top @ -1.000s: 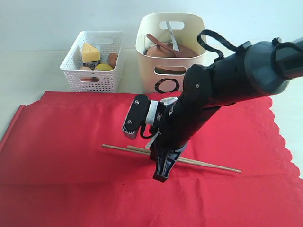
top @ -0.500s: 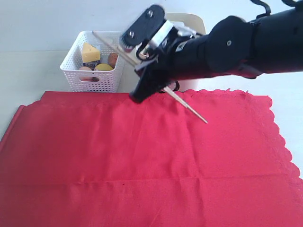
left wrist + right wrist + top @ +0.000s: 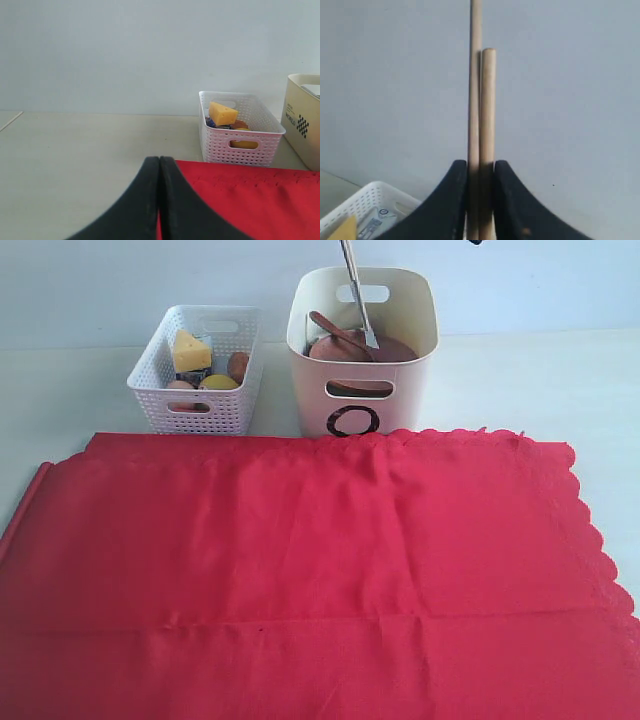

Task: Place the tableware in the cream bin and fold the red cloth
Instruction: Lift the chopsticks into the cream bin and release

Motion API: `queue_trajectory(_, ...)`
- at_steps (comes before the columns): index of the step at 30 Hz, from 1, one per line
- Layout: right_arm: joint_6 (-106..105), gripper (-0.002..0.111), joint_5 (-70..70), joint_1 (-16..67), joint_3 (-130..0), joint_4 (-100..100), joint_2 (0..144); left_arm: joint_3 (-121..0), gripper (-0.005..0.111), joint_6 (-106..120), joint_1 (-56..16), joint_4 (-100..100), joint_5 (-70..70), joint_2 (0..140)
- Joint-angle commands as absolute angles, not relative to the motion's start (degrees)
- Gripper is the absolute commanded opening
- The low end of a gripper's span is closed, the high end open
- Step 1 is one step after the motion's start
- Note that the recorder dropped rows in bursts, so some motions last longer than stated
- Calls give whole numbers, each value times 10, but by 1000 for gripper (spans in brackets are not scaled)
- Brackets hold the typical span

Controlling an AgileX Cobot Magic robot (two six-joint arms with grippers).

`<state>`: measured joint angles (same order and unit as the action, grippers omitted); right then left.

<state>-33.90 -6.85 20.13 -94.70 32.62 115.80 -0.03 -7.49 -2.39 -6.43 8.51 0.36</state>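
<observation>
The red cloth (image 3: 300,570) is lying spread flat across the pale surface (image 3: 520,370), its long axis running side to side and its scalloped edge facing right. Behind it the cream bin (image 3: 410,360) is standing upright beside the white lattice basket (image 3: 200,405). The bin is holding the brown plate (image 3: 395,348), the wooden spoon (image 3: 335,330) and the metal knife (image 3: 366,328), which is leaning with its upper end below the back rim.

The right claw (image 3: 480,167) is pinching the chopsticks (image 3: 481,125) between nearly closed fingers. They are running side by side straight out along the claw's own line, one ending shorter, toward the pale wall. The left claw (image 3: 159,162) is pressed fully closed on nothing, hanging by the cloth's edge.

A second ago the chopsticks were lying crosswise on the cloth under the right arm. Now the cloth is bare and that arm is almost entirely out of the exterior view.
</observation>
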Motion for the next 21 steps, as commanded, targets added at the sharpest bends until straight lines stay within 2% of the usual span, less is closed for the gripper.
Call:
queue_trajectory(1, -329, 0, -85, 178, -970, 331, 1215, 0, 1, -76, -23, -64, 83, 0)
queue_trajectory(3, -329, 1, -85, 172, -970, 348, 1225, 0, 1, -76, -23, -64, 83, 0)
queue_trajectory(6, -330, 9, -90, 172, -970, 376, 1229, 0, 1, -76, -23, -64, 83, 0)
queue_trajectory(13, -331, 46, -87, 172, -970, 376, 1230, 0, 1, -76, -23, -64, 83, 0)
queue_trajectory(16, -334, 57, -69, 172, -970, 376, 1230, 0, 1, -76, -23, -64, 83, 0)
queue_trajectory(21, -355, 60, 46, 159, -970, 358, 1207, 0, 1, -76, -23, -64, 83, 0)
